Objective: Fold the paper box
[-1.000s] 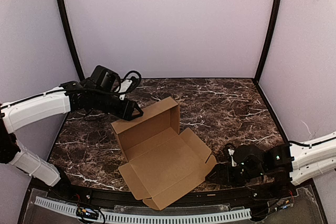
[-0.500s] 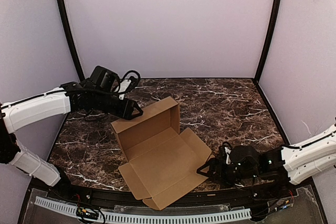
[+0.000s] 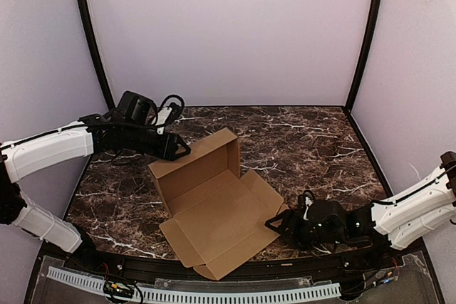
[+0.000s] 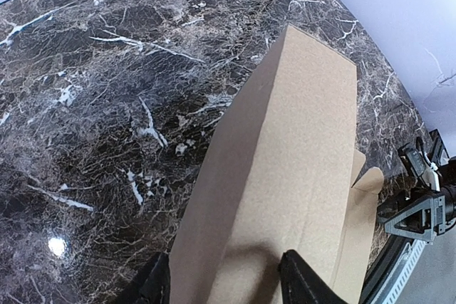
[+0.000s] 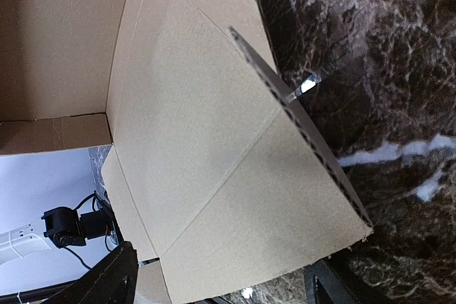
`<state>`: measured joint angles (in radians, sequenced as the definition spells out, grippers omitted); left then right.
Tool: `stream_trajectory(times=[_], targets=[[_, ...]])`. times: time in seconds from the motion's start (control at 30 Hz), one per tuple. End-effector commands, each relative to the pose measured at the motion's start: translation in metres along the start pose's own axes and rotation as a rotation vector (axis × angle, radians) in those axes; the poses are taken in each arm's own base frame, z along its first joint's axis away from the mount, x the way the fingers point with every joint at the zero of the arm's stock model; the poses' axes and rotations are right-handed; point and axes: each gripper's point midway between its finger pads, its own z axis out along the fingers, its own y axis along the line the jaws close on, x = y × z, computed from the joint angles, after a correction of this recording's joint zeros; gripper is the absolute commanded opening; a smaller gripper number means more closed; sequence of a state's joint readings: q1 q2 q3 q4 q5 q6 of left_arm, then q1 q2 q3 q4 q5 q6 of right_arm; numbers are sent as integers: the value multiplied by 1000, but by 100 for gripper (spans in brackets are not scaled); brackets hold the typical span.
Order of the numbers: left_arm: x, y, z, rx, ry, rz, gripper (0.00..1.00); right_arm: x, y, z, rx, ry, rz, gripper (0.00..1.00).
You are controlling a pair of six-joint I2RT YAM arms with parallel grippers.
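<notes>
Paper box (image 3: 214, 211) sits mid-way across the marble table (image 3: 313, 140), its far wall upright and its broad front panel lying flat toward the arm bases. Left gripper (image 3: 180, 149), fingers half open and clamping nothing, is set at the outer face of that wall's left end, apparently bracing the box against sliding. Right gripper (image 3: 273, 223), wide open and also empty, straddles the edge of the right side flap (image 3: 265, 194), seemingly placed to lift it.
</notes>
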<state>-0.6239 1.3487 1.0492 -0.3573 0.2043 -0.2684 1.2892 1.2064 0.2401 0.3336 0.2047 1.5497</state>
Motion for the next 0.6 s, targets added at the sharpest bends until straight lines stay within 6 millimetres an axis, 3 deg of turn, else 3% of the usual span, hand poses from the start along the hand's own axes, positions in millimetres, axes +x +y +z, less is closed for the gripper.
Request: stream_trajectory(times=[0.0, 0.33, 0.57], targets=[[25, 18, 3, -28, 71, -42, 52, -12, -13, 5, 19, -87, 16, 76], [37, 33, 8, -24, 92, -87, 51, -20, 33, 23, -150, -156, 20, 70], [45, 35, 8, -24, 100, -101, 50, -18, 43, 35, -224, -160, 33, 54]])
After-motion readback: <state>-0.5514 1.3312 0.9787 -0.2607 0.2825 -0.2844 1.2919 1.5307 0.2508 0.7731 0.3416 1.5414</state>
